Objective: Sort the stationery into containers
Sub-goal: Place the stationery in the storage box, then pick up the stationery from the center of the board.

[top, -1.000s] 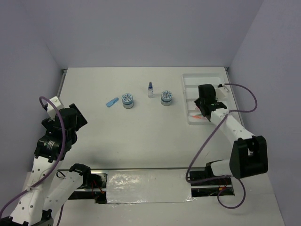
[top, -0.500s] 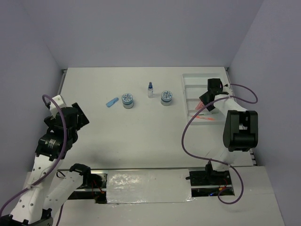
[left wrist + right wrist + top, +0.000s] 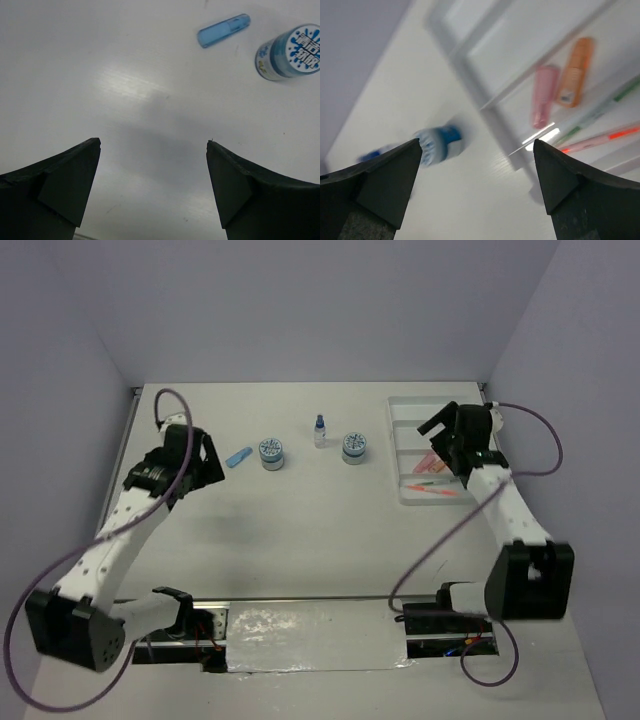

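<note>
On the table lie a blue stubby piece [image 3: 238,457] [image 3: 223,30], two round blue-grey jars [image 3: 271,451] [image 3: 353,446] and a clear blue-capped bottle [image 3: 320,430]. The white divided tray [image 3: 398,403] at the right holds a pink piece [image 3: 542,95], an orange piece [image 3: 575,72], a greenish pen [image 3: 600,112] and an orange-red pen [image 3: 607,136]. My left gripper [image 3: 208,468] [image 3: 153,142] hangs open over bare table, just left of the blue piece and the left jar [image 3: 290,52]. Open and empty, my right gripper [image 3: 434,428] [image 3: 477,143] is above the tray's left edge, facing the right jar [image 3: 438,145].
Grey walls close in the table on the left, back and right. The arm bases and cables sit along the near edge. The tray's far compartments [image 3: 430,410] hold nothing that I can see.
My right gripper has opened and pulled back from the tray's near end, where the orange-red pen now lies. The left arm has swung forward towards the blue piece.
</note>
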You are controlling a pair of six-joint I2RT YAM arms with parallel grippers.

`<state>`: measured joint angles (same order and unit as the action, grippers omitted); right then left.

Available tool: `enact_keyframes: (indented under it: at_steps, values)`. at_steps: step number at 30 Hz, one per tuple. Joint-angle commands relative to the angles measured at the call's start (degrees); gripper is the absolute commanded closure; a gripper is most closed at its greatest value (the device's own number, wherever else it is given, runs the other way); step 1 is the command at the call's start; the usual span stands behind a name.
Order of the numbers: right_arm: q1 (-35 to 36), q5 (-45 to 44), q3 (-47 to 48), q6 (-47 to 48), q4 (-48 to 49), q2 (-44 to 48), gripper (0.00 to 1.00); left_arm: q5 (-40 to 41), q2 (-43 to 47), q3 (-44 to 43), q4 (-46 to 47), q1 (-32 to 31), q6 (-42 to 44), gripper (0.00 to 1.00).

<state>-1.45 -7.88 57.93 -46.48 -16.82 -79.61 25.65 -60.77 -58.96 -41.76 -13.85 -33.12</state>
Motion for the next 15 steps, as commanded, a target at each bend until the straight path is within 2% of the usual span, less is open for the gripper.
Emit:
enact_keyframes:
  at_steps: [1,2,4,5,8,10,11,12,15]
  values:
    - [1.19,16.45,-6.84,5.96,10.28,15.34,0.00,-9.30,-10.31,-3.88,10.97,0.57,4.90,0.01]
    - [2.93,22.58,-7.56,6.57,10.92,20.24,0.00,-9.39,-15.03,-4.67,13.35,1.10,7.43,0.01]
    - [6.61,24.75,-7.49,9.82,7.69,24.31,0.00,-10.61,-20.15,-5.98,20.47,1.98,11.04,0.01]
    - [7.68,28.84,-7.57,11.05,7.24,27.99,0.00,-13.49,-26.18,-9.73,20.75,3.72,14.46,0.02]
    - [9.18,40.78,-10.29,11.42,9.16,34.67,0.00,-17.11,-35.16,-15.56,22.41,6.37,20.27,0.06]
    - [11.54,42.85,-12.23,10.88,10.75,37.85,0.00,-19.66,-41.14,-19.15,22.95,6.73,23.44,0.06]
    - [12.60,43.12,-12.23,11.23,10.06,40.39,0.00,-20.46,-43.18,-20.74,22.17,6.64,26.15,0.01]
    - [14.36,43.12,-11.79,13.32,8.22,42.24,0.00,-21.25,-47.12,-23.80,19.90,6.64,27.75,0.01]
    - [15.43,43.30,-10.39,15.53,4.01,44.01,0.00,-19.85,-50.93,-25.68,19.17,6.73,27.50,0.01]
